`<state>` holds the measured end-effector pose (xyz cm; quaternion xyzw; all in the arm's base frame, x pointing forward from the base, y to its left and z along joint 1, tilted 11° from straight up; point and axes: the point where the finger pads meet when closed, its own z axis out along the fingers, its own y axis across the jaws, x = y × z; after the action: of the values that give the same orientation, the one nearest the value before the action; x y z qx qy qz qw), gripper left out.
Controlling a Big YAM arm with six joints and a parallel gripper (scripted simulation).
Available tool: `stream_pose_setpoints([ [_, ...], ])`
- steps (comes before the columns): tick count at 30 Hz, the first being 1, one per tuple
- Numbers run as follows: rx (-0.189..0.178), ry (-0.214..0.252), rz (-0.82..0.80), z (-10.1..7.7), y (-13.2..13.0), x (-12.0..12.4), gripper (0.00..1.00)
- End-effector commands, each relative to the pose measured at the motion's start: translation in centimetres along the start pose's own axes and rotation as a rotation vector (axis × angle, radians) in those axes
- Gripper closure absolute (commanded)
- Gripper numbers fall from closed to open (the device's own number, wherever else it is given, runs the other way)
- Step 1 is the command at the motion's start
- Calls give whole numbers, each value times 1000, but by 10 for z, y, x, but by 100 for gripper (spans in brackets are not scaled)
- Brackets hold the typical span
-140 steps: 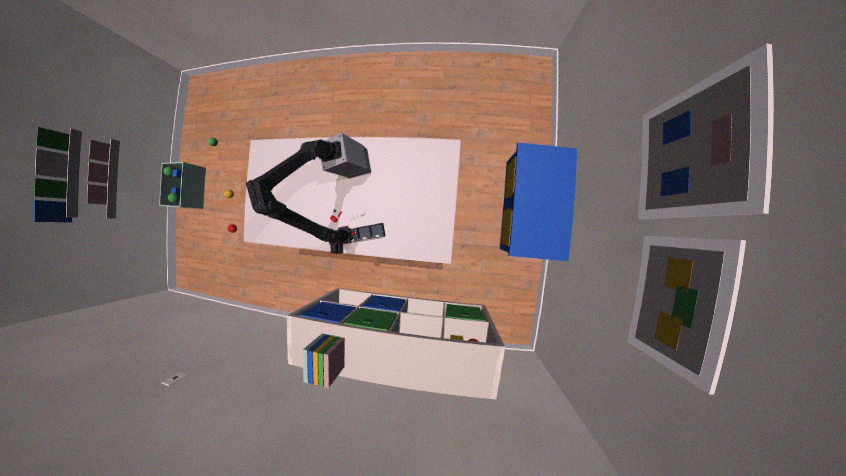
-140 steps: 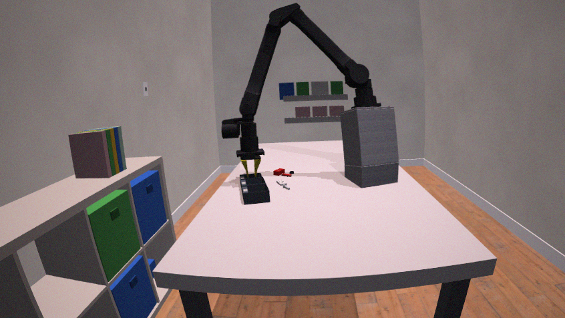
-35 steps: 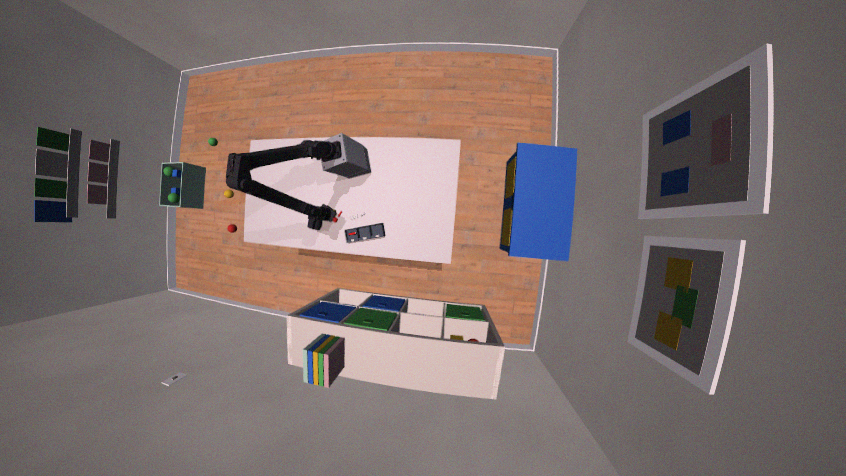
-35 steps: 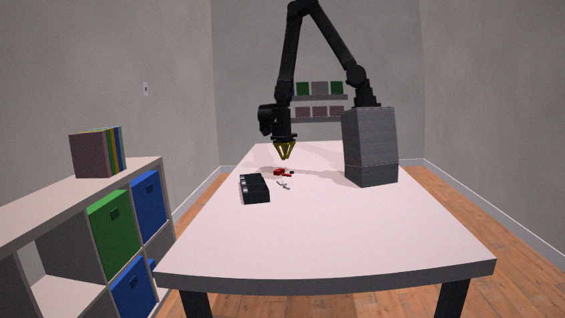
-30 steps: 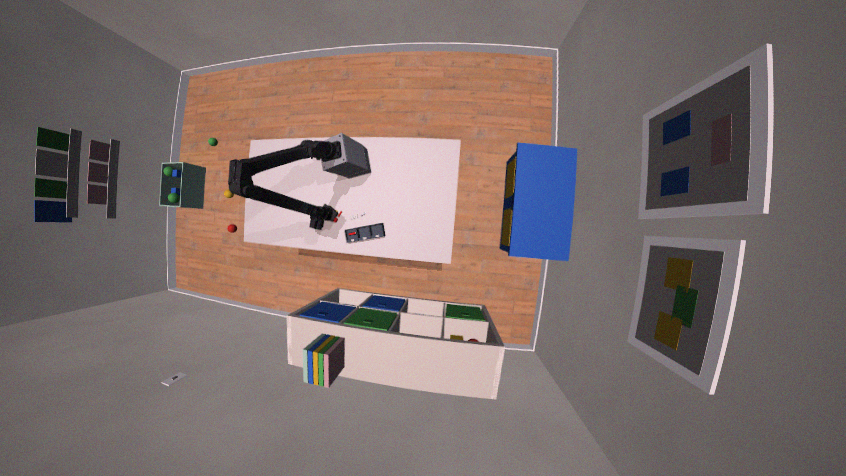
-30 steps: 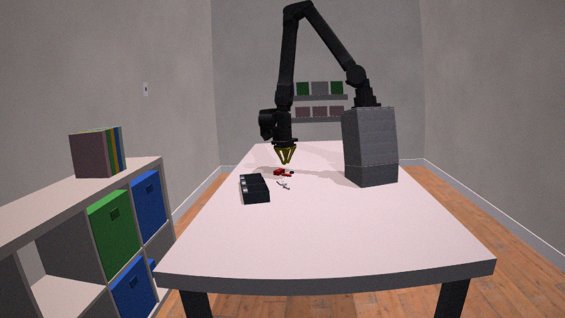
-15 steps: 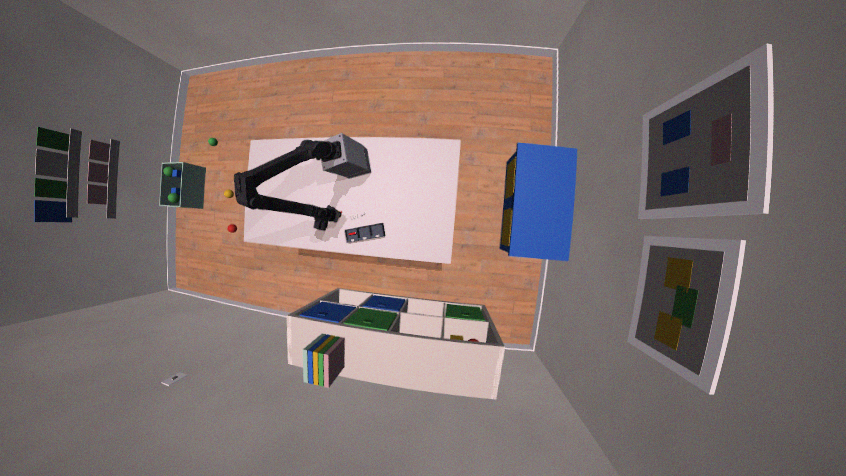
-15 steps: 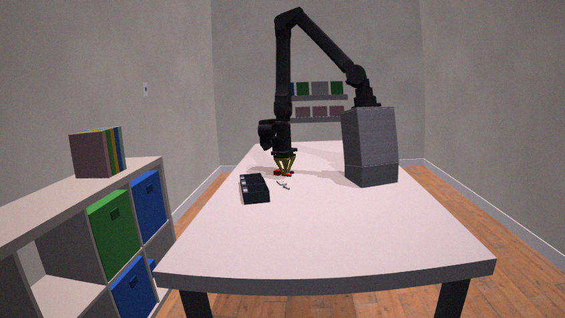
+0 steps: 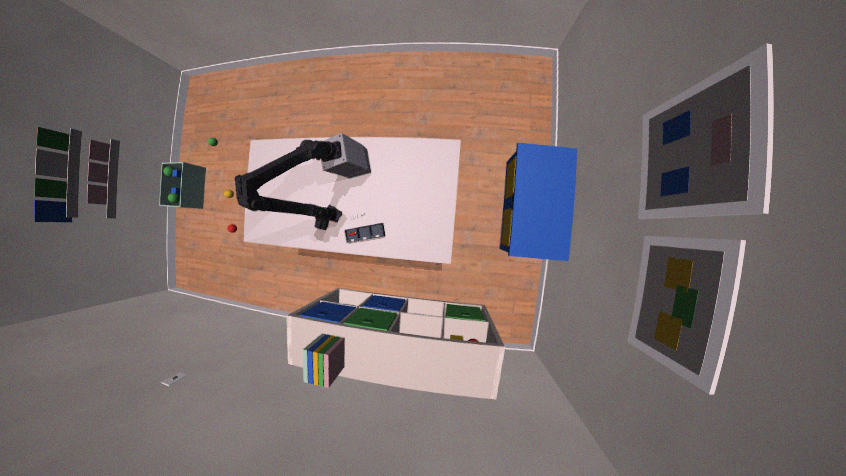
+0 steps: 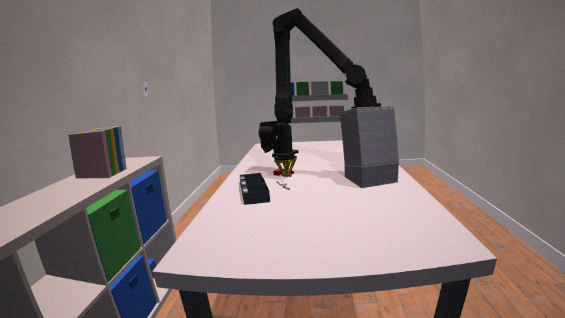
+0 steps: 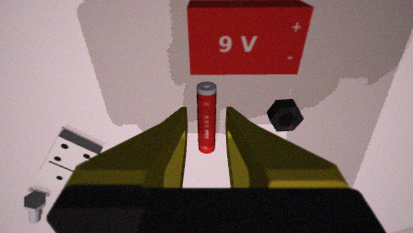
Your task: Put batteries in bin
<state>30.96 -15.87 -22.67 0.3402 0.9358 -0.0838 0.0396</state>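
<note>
A red cylindrical battery lies on the white table, its near end between my fingers. My gripper is low over the table and partly open, with a small gap on each side of the battery. A red nine-volt battery lies just beyond it. In the exterior view my gripper points straight down behind a black row of three bins. From above, the bins lie to the right of my gripper, and one end compartment holds something red. I cannot read the bin marks.
A black nut lies right of my fingers. A white domino and a small grey bolt lie to the left. My grey base box stands on the table to the right.
</note>
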Motion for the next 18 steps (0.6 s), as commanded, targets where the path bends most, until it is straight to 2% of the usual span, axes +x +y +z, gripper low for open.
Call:
stream_pose_setpoints([
  [1, -6, -14, -2, -2, 2, -6, 77],
  [2, -6, -14, -2, -2, 2, -6, 96],
  [17, -6, -15, -2, -3, 3, -7, 96],
  [18, -4, 0, -15, 1, 4, -3, 96],
])
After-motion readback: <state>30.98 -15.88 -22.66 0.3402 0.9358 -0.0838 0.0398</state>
